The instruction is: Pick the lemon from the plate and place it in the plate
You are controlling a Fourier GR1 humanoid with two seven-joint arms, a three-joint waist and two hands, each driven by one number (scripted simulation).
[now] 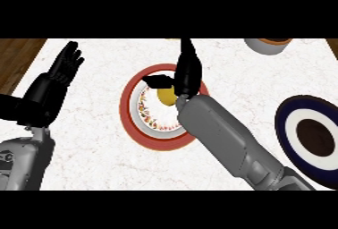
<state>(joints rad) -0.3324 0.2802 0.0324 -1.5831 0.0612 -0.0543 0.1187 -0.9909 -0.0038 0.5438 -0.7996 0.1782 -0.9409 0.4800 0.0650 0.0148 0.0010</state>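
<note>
White marbled counter [86, 165] fills the view, a strip of brown wood floor [16, 58] past its left edge; red-rimmed plate [142, 134] sits mid-counter and serves as landmark; its white centre carries a ring of small coloured marks. Right of it, well apart, a dark blue plate [287, 116] with white ring and brown centre, cut by the view's edge. Right forearm [231, 143] runs from the lower right up across the red-rimmed plate's right side. Left hand [63, 69] stands left of the red-rimmed plate, well apart, fingers straight and up, open, resting. Right hand [187, 74] is over the plate's upper part, thumb out to the left, fingers extended upward, not closed on anything. A bowl [267, 44], grey outside, orange within, lies up and right of the plate, partly cropped. Lemon [166, 95] rests inside the red-rimmed plate, just below the thumb, right side hidden by the hand; long axis cannot be told.
</note>
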